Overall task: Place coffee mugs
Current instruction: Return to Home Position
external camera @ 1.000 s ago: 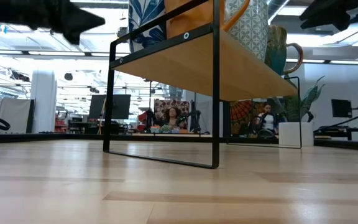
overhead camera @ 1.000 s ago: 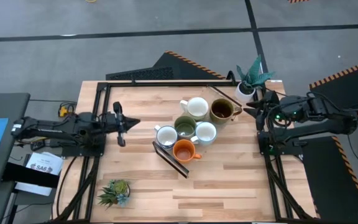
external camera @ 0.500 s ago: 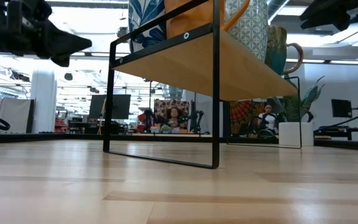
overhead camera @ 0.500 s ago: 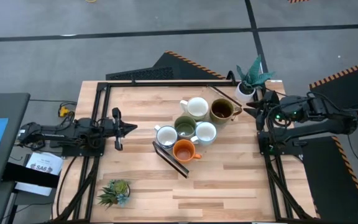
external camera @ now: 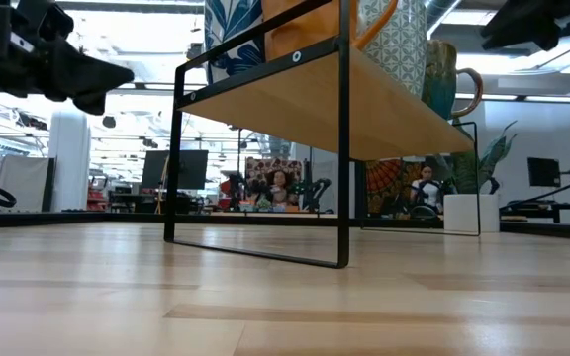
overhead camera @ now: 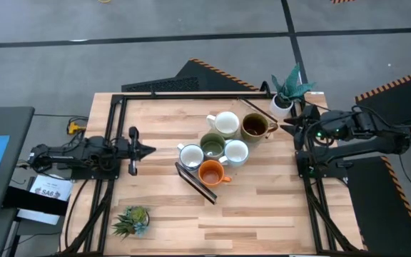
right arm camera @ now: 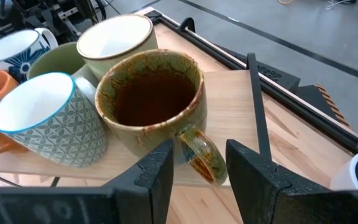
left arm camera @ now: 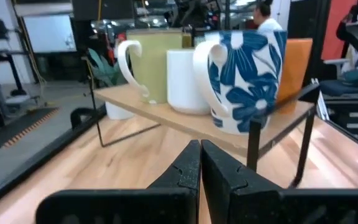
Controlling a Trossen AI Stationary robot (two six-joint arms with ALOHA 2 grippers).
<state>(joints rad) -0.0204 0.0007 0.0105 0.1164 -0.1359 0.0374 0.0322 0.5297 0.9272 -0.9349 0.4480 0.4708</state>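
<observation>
Six mugs stand together on a small wooden rack point(overhead camera: 223, 160) with a black metal frame at the table's middle: white point(overhead camera: 225, 123), dark brown point(overhead camera: 254, 126), olive green point(overhead camera: 212, 145), pale patterned point(overhead camera: 235, 151), white with blue flowers point(overhead camera: 190, 155) and orange point(overhead camera: 211, 171). My left gripper point(overhead camera: 148, 150) is shut and empty, left of the rack; its wrist view point(left arm camera: 199, 168) faces the flowered mug point(left arm camera: 247, 81). My right gripper point(overhead camera: 284, 127) is open at the brown mug's handle point(right arm camera: 197, 152), which shows between its fingers point(right arm camera: 160, 168) without touching them.
A white pot with teal leaves point(overhead camera: 285, 96) stands at the far right corner and a small spiky plant point(overhead camera: 131, 220) at the near left. A black frame point(overhead camera: 113, 114) edges the table. The low view looks under the rack point(external camera: 344, 99) to people in the room beyond.
My left gripper has drawn back toward the table's left edge and gone down a little, staying shut. The mugs and my right arm have kept still.
</observation>
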